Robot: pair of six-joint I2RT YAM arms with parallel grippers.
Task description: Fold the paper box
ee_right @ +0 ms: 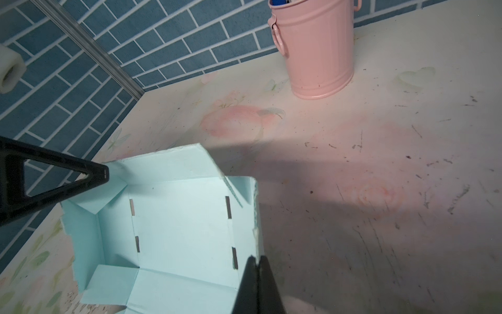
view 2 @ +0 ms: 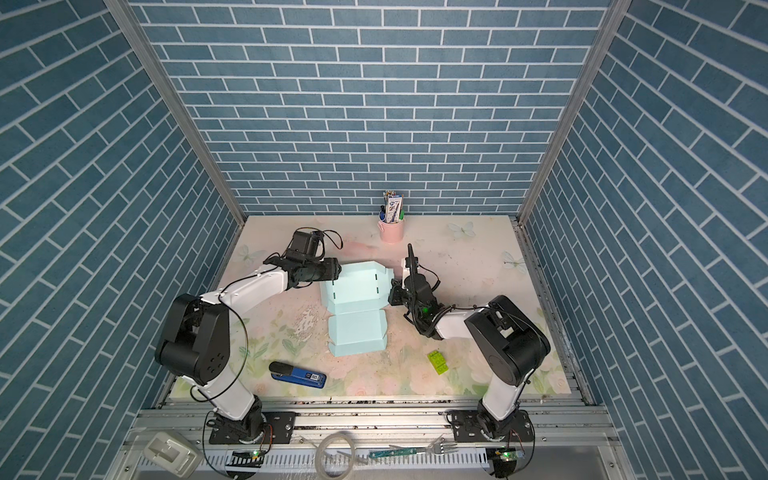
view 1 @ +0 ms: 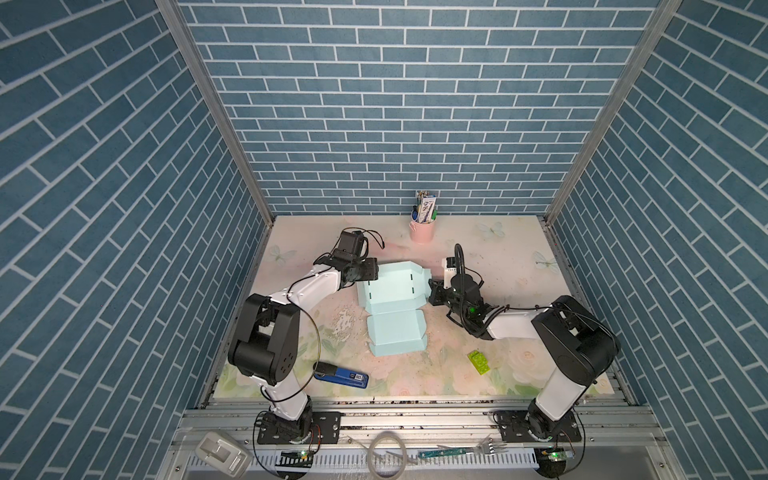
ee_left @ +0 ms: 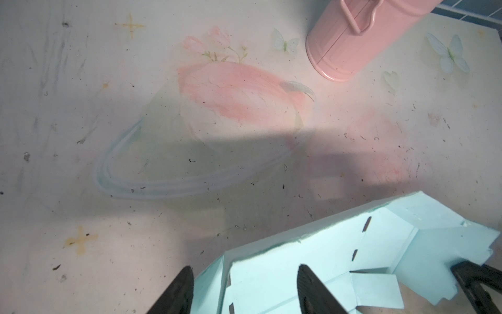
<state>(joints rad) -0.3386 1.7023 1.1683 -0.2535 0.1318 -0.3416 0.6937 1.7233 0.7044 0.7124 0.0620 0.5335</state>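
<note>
A fork [view 1: 490, 449] lies on the front rail [view 1: 415, 417]. Mid-frame on the bench [view 1: 498, 257] sits the box [view 1: 392, 309], with the stapler [view 1: 343, 377] lower left, brick [view 1: 478, 362] lower right and bucket [view 1: 422, 230] above, all apart. The left claw [ee_left: 244, 269] straddles its left wall, half-open; the right claw [ee_right: 256, 261] pinches its right wall.

The left gripper [ee_left: 244, 274] shows only 2 finger ends [ee_left: 178, 292] in its wrist view, cut off by the frame edge, and whether either touches the wall of the paper box [ee_left: 260, 280] between them cannot be told. In both top views its jaws are hidden under its own wrist housing. The right gripper [ee_right: 256, 269] covers the stretch of box wall it pinches. Both wrist views cut off the box's lid half. Pens and a white labelled item, too small to tell what it is, stand in the pink bucket [view 1: 422, 232]; both wrist views crop its top. A blurred white lump [ee_right: 11, 68] at the frame edge cannot be identified
</note>
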